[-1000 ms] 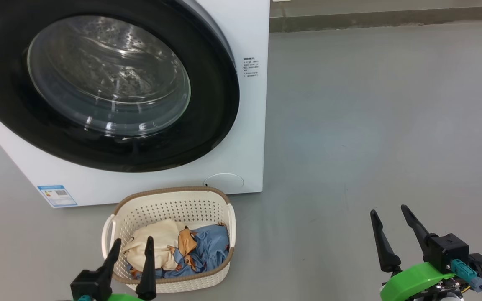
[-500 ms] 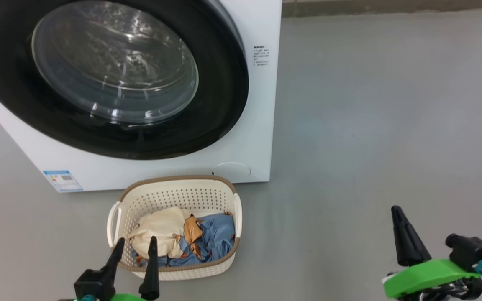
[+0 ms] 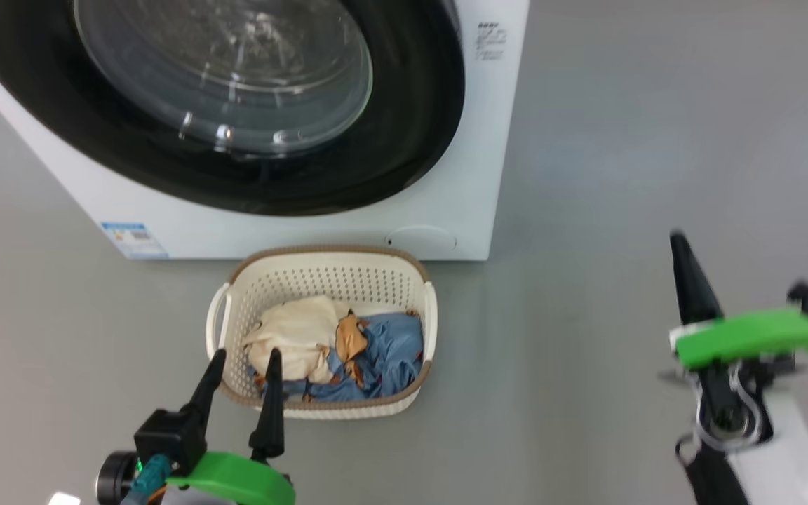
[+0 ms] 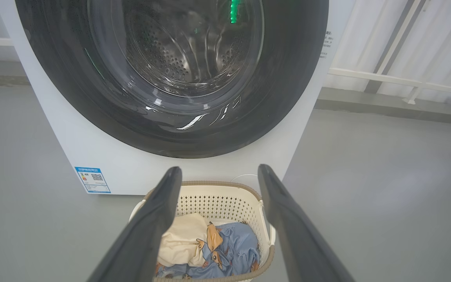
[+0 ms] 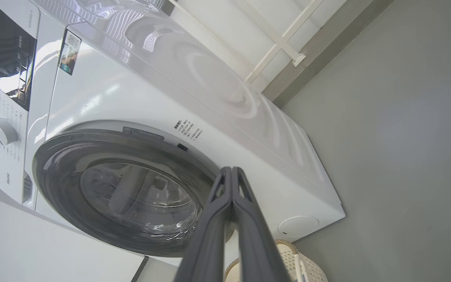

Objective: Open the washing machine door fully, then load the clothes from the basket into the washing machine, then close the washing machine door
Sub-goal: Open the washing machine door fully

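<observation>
The large round glossy black washing machine door (image 3: pixel 236 84), a clear bulging glass window at its centre, sat closed against the front of the big white boxy washing machine (image 3: pixel 477 175). The perforated steel drum (image 4: pixel 159 58) was visible through the glass. At six o'clock from the door, a small cream plastic basket (image 3: pixel 327 280) with perforated walls, a brown woven-look rim and white side handles stood on the floor just in front of the machine. Inside it lay the clothes (image 3: pixel 337 344): a soft cream garment (image 3: pixel 295 337) on the nine o'clock side and a light blue garment (image 3: pixel 386 354) with orange-brown animal print on the three o'clock side, touching in the middle. A small blue label sticker (image 3: pixel 134 240) marked the machine's front at the basket's ten o'clock, and a round white cover (image 3: pixel 421 240) sat at its one o'clock. The left gripper (image 3: pixel 246 356) showed at the basket's seven o'clock corner, its two long dark fingers spread apart and holding nothing. The right gripper (image 5: pixel 231 172), well apart at the basket's three o'clock over the smooth grey floor (image 3: pixel 621 175), had its fingers pressed together on nothing.
</observation>
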Tool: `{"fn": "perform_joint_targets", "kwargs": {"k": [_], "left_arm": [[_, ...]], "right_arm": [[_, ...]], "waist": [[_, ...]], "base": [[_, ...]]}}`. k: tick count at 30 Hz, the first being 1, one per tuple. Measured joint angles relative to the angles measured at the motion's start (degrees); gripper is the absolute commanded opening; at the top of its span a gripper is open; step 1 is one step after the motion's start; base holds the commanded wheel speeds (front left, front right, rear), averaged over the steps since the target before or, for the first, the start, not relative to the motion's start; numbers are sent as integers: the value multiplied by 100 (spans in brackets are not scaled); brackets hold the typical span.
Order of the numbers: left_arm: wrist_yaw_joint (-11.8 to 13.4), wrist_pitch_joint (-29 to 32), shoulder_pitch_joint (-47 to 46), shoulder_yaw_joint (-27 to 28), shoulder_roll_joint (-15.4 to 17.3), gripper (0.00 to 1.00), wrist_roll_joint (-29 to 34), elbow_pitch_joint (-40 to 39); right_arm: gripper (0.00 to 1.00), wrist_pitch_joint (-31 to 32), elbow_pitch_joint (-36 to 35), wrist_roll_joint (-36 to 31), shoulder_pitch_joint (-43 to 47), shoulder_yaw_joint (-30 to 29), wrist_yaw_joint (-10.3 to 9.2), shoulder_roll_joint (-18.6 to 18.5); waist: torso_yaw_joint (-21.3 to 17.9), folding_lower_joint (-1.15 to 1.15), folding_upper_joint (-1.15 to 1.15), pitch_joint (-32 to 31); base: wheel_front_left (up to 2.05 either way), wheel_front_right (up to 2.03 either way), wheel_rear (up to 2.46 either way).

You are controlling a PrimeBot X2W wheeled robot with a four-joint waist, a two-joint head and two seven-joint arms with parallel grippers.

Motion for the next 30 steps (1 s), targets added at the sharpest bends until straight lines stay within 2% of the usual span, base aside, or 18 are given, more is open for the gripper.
{"fn": "perform_joint_targets", "kwargs": {"k": [9, 17, 23, 30], "left_arm": [[126, -41, -426, -322, -4, 100, -303, -380], [231, -41, -808, -637, -8, 100, -517, -478], [309, -41, -1060, -876, -14, 100, -698, -526], [350, -42, -1255, -1099, -25, 100, -778, -564]], "right_arm": [[0, 1708, -125, -193, -1562, -378, -1, -207], [0, 2840, -151, -343, -2746, -600, -1, -310], [0, 3367, 24, -475, -3583, -678, -1, -326], [0, 3707, 397, -773, -4436, -705, 0, -374]], "waist": [[293, 0, 0, 650], [542, 0, 0, 1210], [716, 0, 0, 1597], [937, 0, 0, 1952]], "base": [[0, 0, 0], [0, 0, 0], [0, 0, 0], [0, 0, 0]]}}
